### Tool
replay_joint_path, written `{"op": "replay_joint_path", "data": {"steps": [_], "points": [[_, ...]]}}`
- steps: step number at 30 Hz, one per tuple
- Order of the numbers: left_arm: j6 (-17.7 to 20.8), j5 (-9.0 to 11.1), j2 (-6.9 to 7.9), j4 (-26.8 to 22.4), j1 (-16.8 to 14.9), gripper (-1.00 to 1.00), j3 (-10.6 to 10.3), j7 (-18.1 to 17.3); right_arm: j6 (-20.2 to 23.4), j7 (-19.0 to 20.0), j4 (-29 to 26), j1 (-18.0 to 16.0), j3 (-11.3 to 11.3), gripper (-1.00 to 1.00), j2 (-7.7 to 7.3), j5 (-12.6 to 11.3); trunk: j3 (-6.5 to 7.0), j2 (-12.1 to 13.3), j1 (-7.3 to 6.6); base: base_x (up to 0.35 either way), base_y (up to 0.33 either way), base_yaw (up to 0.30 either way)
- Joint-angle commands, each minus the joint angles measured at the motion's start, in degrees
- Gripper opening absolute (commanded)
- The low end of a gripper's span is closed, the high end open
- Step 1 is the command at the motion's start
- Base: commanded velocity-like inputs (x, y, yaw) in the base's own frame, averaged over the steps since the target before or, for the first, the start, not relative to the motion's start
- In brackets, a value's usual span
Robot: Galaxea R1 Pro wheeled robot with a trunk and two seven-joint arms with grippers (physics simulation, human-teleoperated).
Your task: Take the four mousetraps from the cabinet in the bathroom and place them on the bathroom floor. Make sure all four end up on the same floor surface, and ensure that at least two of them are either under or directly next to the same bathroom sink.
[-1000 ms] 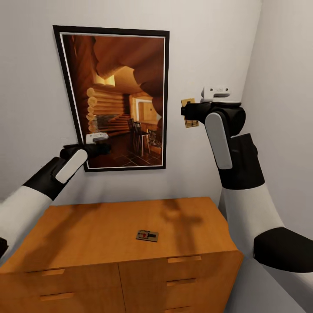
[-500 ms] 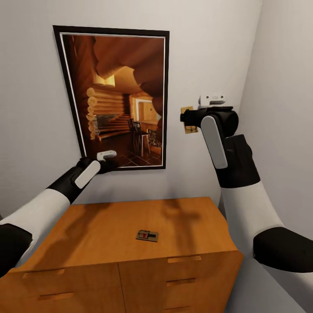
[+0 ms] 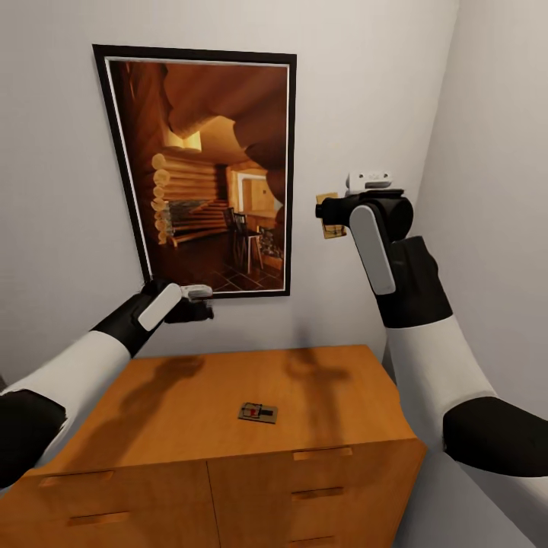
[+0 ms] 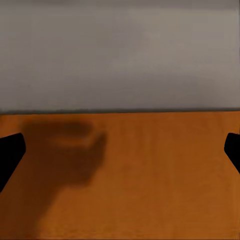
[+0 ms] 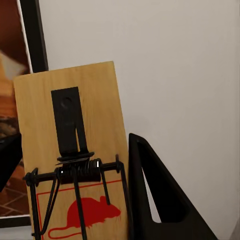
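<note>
Right gripper (image 3: 326, 212): I am holding one mousetrap (image 3: 332, 216) clamped between my fingers, raised high beside the log-cabin picture (image 3: 202, 171) (red mouse print facing my wrist camera)
Left gripper (image 3: 204, 301): I am hovering it over the cabinet (image 3: 167, 403) near the back wall, fingertips (image 4: 10, 152) spread wide, gripping nothing
Second mousetrap (image 3: 257, 412): lying flat on the cabinet top, well apart from both my grippers

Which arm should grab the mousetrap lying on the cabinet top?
Left, likely. The left end effector hangs open over the cabinet, with nothing in it. The right end effector is raised high and shut on another mousetrap. The loose mousetrap lies near the top's middle.
</note>
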Motion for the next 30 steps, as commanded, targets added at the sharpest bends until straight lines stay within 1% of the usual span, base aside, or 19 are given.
{"op": "replay_joint_path", "data": {"steps": [1, 4, 5, 7, 11, 15, 16, 20, 22, 23, 26, 27, 30], "points": [[0.38, 0.6, -0.24, 0.61, -0.08, 1.0, -0.3, 1.26, 0.13, -0.71, 0.05, -0.08, 0.04, -1.0, 0.0, -0.69, -0.09, -0.07, 0.01, 0.0, 0.0, 0.0], [1.03, 0.65, -1.13, 2.81, -0.13, 1.0, -0.21, 3.42, 0.13, -0.69, 0.18, -0.07, 0.01, -1.0, 0.0, -0.69, -0.09, -0.07, 0.01, 0.0, 0.0, 0.0], [1.26, 0.68, -1.65, 4.2, -0.14, 1.0, -0.15, 4.59, 0.13, -0.7, 0.23, -0.08, -0.02, -1.0, 0.0, -0.69, -0.09, -0.07, 0.01, 0.0, 0.0, 0.0], [1.39, 0.69, -2.07, 5.46, -0.15, 1.0, -0.11, 5.41, 0.13, -0.7, 0.27, -0.08, -0.02, -1.0, -0.01, -0.69, -0.09, -0.07, 0.01, 0.0, 0.0, 0.0], [1.58, 0.85, -2.89, 8.19, -0.16, 1.0, -0.02, 6.33, 0.13, -0.71, 0.3, -0.09, 0.0, -1.0, -0.06, -0.69, -0.09, -0.07, 0.01, 0.0, 0.0, 0.0], [1.76, 0.93, -3.5, 9.18, -0.14, 1.0, 0.03, 6.65, 0.13, -0.71, 0.32, -0.09, 0.05, -1.0, -0.12, -0.69, -0.09, -0.07, 0.01, 0.0, 0.0, 0.0], [1.87, 0.95, -3.94, 9.46, -0.12, 1.0, 0.05, 6.74, 0.13, -0.69, 0.32, -0.09, 0.07, -1.0, -0.12, -0.69, -0.09, -0.07, 0.01, 0.0, 0.0, 0.0], [2.03, 1.07, -4.89, 10.35, -0.1, 1.0, 0.08, 6.81, 0.13, -0.7, 0.32, -0.09, 0.09, -1.0, -0.1, -0.68, -0.09, -0.07, 0.01, 0.0, 0.0, 0.0], [2.12, 1.6, -5.24, 11.23, -0.11, 1.0, 0.2, 6.83, 0.13, -0.67, 0.32, -0.09, 0.1, -1.0, -0.09, -0.68, -0.09, -0.07, 0.01, 0.0, 0.0, 0.0], [2.46, 2.69, -5.56, 12.07, -0.13, 1.0, 0.31, 6.89, 0.13, -0.69, 0.35, -0.09, 0.12, -1.0, -0.09, -0.69, -0.09, -0.07, 0.01, 0.0, 0.0, 0.0], [3.47, 4.24, -6.19, 12.9, -0.15, 1.0, 0.39, 7.07, 0.13, -0.7, 0.36, -0.09, 0.14, -1.0, -0.1, -0.69, -0.09, -0.07, 0.01, 0.0, 0.0, 0.0], [4.32, 4.89, -6.68, 13.26, -0.16, 1.0, 0.47, 7.68, 0.13, -0.7, 0.36, -0.09, 0.12, -1.0, -0.18, -0.69, -0.09, -0.07, 0.01, 0.0, 0.0, 0.0], [5.11, 5.64, -7.37, 13.79, -0.16, 1.0, 0.66, 9.69, 0.13, -0.67, 0.35, -0.09, 0.07, -1.0, -0.27, -0.69, -0.09, -0.07, 0.01, 0.0, 0.0, 0.0]]}}
